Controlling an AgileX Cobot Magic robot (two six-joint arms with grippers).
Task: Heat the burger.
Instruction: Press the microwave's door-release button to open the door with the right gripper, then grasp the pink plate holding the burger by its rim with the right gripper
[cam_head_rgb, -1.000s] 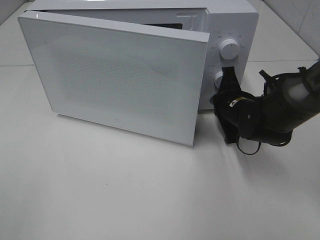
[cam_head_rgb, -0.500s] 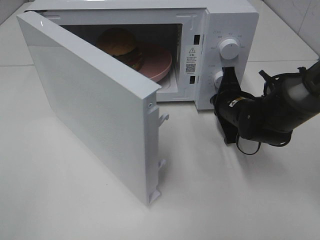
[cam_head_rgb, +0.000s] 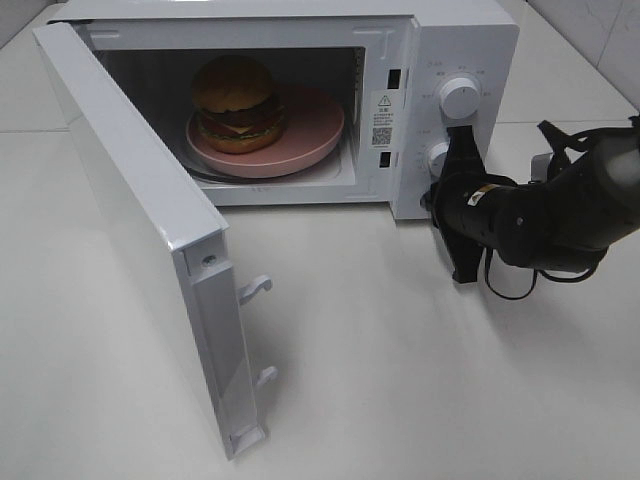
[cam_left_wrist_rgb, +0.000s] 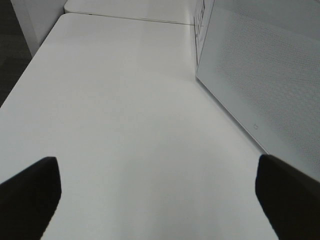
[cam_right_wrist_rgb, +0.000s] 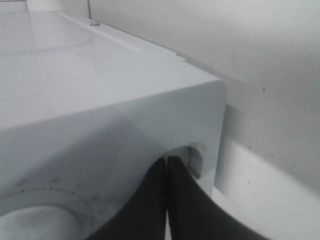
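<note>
The microwave (cam_head_rgb: 460, 40) stands at the back of the white table (cam_head_rgb: 400, 380) with its door (cam_head_rgb: 130, 200) swung wide on the left hinge. The door reaches forward toward the near side of the table, and its free edge carries two white hooks (cam_head_rgb: 255, 288) that jut into the open space. The burger (cam_head_rgb: 237, 100) sits inside the microwave on a pink plate (cam_head_rgb: 310, 135). It is upright and left of the plate's centre. The plate's rim comes near the front lip of the oven floor.

A broad stretch of bare table lies between the door's free edge and the right arm, straight in front of the oven mouth.

The right gripper (cam_head_rgb: 458, 135) points up at the control panel, and its two fingers are pressed together with nothing between them. The tips are just below the lower knob (cam_head_rgb: 437, 155). In the right wrist view the closed tips (cam_right_wrist_rgb: 166, 160) meet at a small recess near the microwave's rounded corner; whether they touch the panel cannot be told.

The left gripper (cam_left_wrist_rgb: 160, 190) appears only in its own wrist view, with its fingers (cam_left_wrist_rgb: 30, 195) spread wide and holding nothing. It hangs over clear table (cam_left_wrist_rgb: 125, 100), and the outer face of the door (cam_left_wrist_rgb: 270, 85) runs along one side of that space.
</note>
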